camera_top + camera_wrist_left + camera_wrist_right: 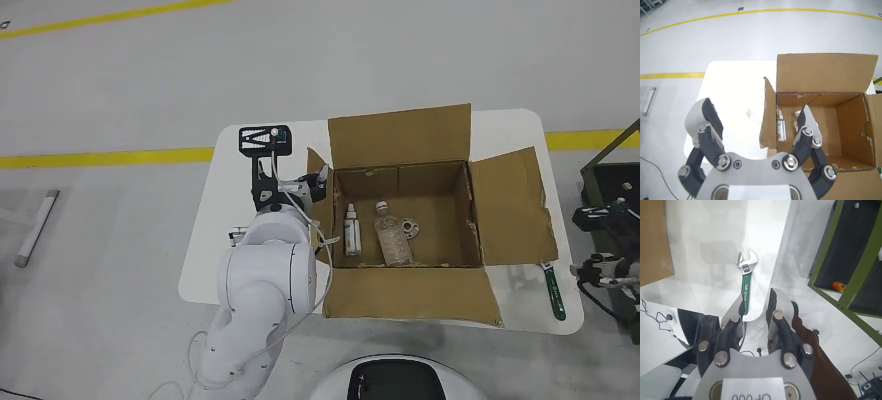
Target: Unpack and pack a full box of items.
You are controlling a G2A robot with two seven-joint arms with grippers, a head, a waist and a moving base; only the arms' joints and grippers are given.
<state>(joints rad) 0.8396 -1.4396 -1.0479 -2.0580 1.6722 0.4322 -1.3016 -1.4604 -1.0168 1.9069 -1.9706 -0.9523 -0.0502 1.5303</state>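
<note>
The box (445, 240) is sitting open on the table (225, 190), its flaps folded out to give access from above. The left gripper (755, 104) is hovering spread beside its wall. The right gripper (756, 293) is hanging parted and empty near the wrench (745, 275). A clear bottle (395, 238) and a spray bottle (351, 230) are lying inside, seemingly awaiting unpacking.

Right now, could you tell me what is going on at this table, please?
Neither arm holds anything. The left tool hangs open beside the open cardboard box, where a spray bottle and a clear bottle lie. The right tool, also open, is near the green-handled wrench on the table.
</note>
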